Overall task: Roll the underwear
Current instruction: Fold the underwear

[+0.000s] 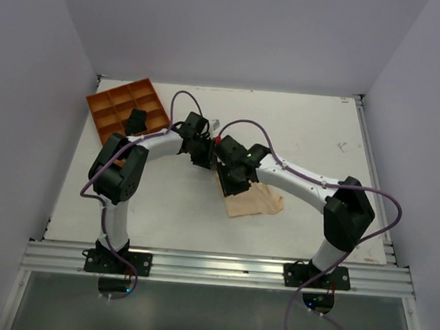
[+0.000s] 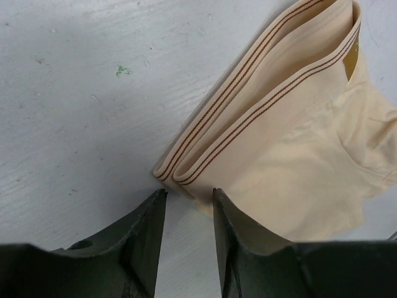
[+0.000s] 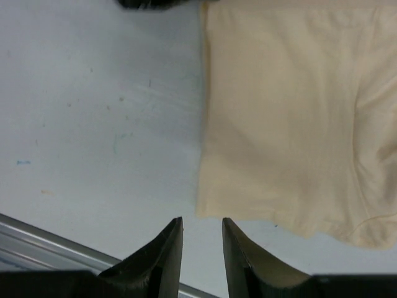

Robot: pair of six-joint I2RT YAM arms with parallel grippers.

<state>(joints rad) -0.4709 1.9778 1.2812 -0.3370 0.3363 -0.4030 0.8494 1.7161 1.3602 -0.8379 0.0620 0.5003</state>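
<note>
The underwear is a pale beige cloth lying flat on the white table, partly under my right arm. In the left wrist view its folded waistband with thin brown stripes runs diagonally, and its near corner lies just beyond my fingertips. My left gripper is open and empty, low over the table at that corner; in the top view it sits at the cloth's far-left end. My right gripper is open and empty, its tips just short of the underwear's near-left corner; the top view shows it over the cloth.
An orange compartment tray stands at the back left with a small black bundle in it. The table's metal front rail shows near my right gripper. A dark part of the other arm shows at the top edge.
</note>
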